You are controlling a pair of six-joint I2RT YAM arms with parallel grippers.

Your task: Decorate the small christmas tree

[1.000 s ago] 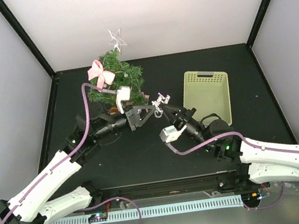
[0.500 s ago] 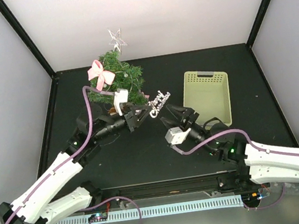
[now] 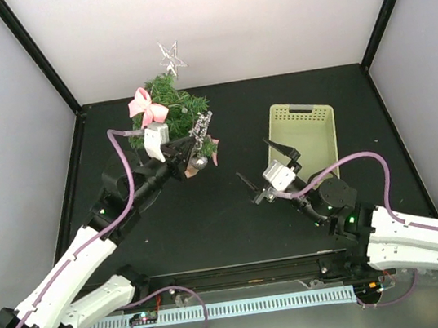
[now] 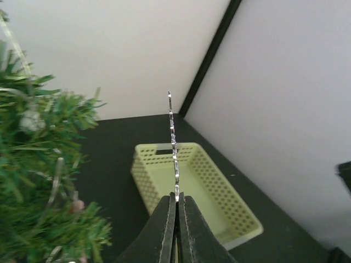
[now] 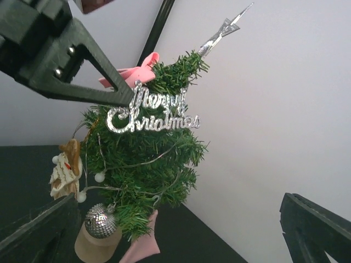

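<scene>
The small christmas tree stands at the back left on its wood disc base, with a silver star on top and a pink bow. My left gripper is shut on a silver "Merry Christmas" sign and holds it against the tree's right side. In the left wrist view the sign shows edge-on, rising from the closed jaws. My right gripper stands wide open and holds nothing, right of the tree and apart from it.
A pale green lattice basket sits at the back right, just beyond my right gripper. On the tree hang a silver ball, a small figure ornament, a bead string and a pink ribbon tail. Walls enclose the black table.
My right gripper opened, let go of the sign and drew back to the right. My left gripper, still shut on the sign, carried it left and back against the tree.
</scene>
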